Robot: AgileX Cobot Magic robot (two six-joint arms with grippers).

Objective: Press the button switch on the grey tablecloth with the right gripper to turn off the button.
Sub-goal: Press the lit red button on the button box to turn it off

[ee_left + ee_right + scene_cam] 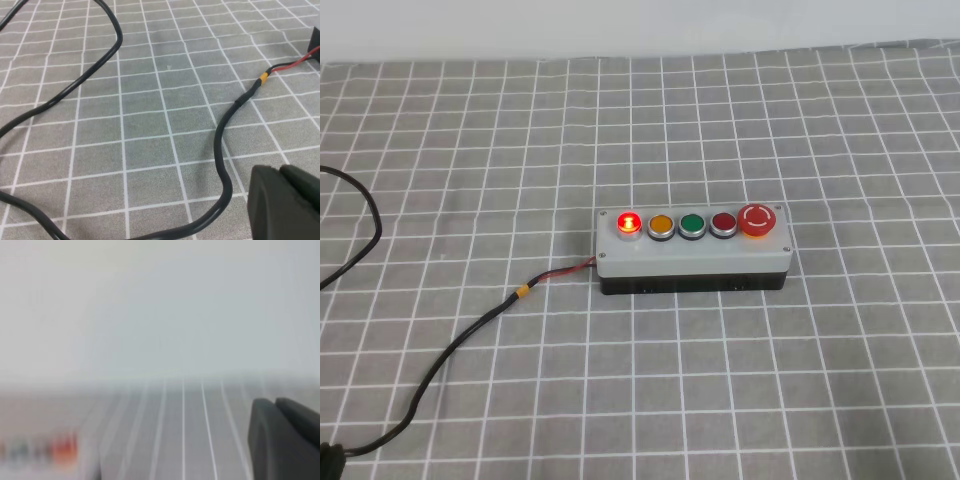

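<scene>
The button switch [692, 255], a light-grey box on a black base, lies on the grey tablecloth [470, 150] right of centre. Its leftmost button [630, 222] glows bright red; the orange, green, dark-red and large red mushroom caps follow to its right. Only the dark tip of my left gripper shows in the exterior high view, at the lower-left corner. In the right wrist view, which is badly blurred, my right gripper [275, 401] has its dark fingers together, shut on nothing, and the switch [50, 452] is a smear of colours at lower left. My left gripper [280, 170] is shut over bare cloth beside the cable.
A black cable [470, 330] with a red lead and a yellow band runs from the box's left end to the front-left edge. It loops widely across the cloth [222, 150] in the left wrist view. A pale wall [620, 25] borders the far edge.
</scene>
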